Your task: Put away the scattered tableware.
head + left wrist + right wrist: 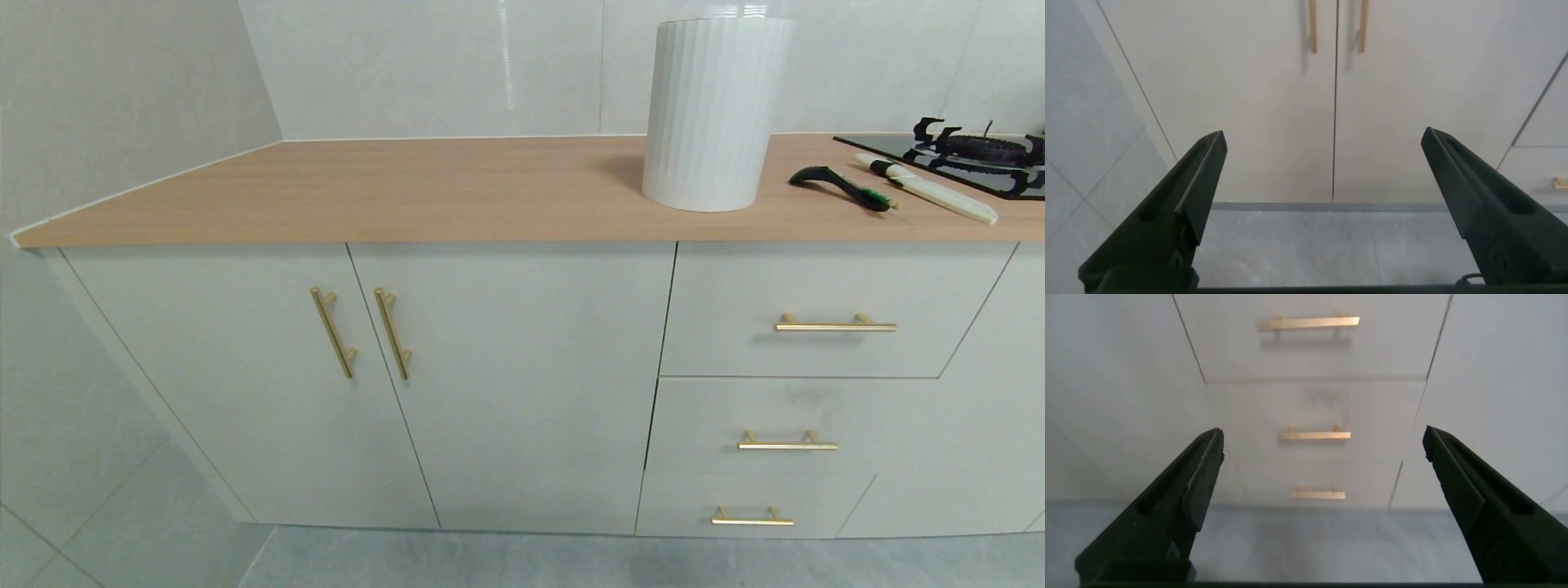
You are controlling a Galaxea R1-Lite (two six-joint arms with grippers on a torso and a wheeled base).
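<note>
On the wooden countertop (408, 192), a tall white ribbed container (710, 110) stands right of centre. Beside it on the right lie a black-handled utensil (841, 188) with a green tip and a long white utensil (927, 189) with a dark end. My left gripper (1323, 147) hangs open, low down, facing the double cabinet doors (1335, 98), nothing between its fingers. My right gripper (1323, 449) is open too, low in front of the stack of drawers (1315, 400), holding nothing.
A black gas hob (971, 159) sits at the countertop's far right. Below are two cabinet doors with gold bar handles (359, 331) and three drawers with gold handles (834, 325). A tiled wall closes off the left side. Grey floor lies below.
</note>
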